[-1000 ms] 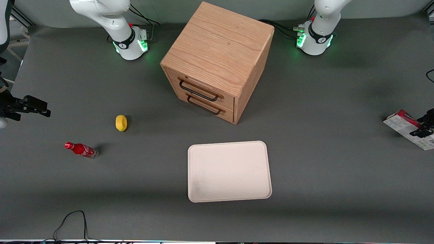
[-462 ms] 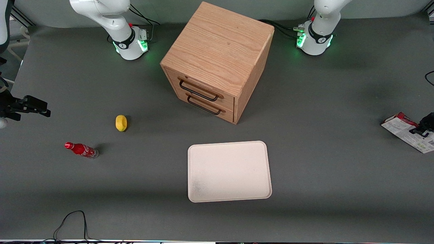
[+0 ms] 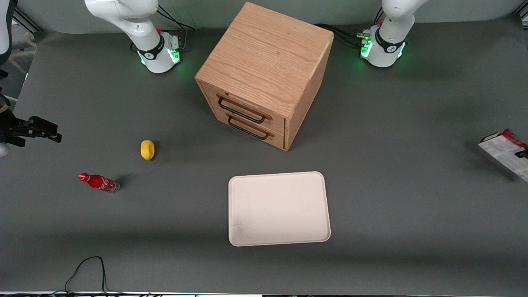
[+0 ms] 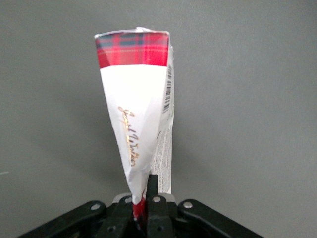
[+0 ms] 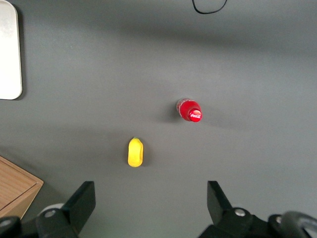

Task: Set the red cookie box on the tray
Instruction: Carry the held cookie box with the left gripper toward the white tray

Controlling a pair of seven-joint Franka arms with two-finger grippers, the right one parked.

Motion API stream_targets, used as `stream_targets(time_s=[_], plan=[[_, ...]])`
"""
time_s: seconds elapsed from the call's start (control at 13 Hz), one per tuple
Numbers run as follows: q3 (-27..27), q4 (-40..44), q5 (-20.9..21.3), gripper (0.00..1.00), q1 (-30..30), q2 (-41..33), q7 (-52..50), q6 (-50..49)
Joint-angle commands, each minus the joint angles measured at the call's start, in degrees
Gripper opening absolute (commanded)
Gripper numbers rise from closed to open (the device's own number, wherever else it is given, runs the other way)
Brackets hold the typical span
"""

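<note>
- Clamping its two black fingers tight on the end of the thin red-and-white cookie box (image 4: 138,114), the pincer (image 4: 146,206) is holding it clear above the dark grey table (image 3: 392,185).
- The box (image 3: 506,153) is hanging at the working arm's end of the table, at about 2 o'clock from the pale cream rectangular tray (image 3: 279,208) and well apart from it.

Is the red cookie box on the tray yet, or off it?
Off. The pincer grips the red cookie box above the table's working-arm end; the tray holds nothing.
</note>
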Motion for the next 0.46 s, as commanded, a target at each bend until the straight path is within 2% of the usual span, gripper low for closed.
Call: stream_targets(time_s=[0.0,0.23,0.38], plan=[[0.6,10.2,2.1,0.0,-2.7,-2.9,8.4,-16.5],[0.1,23.5,2.0,0.0,-2.8,-3.9,17.7,-33.1],[-0.3,29.5,2.1,0.0,-2.8,-4.2,27.6,-38.9]])
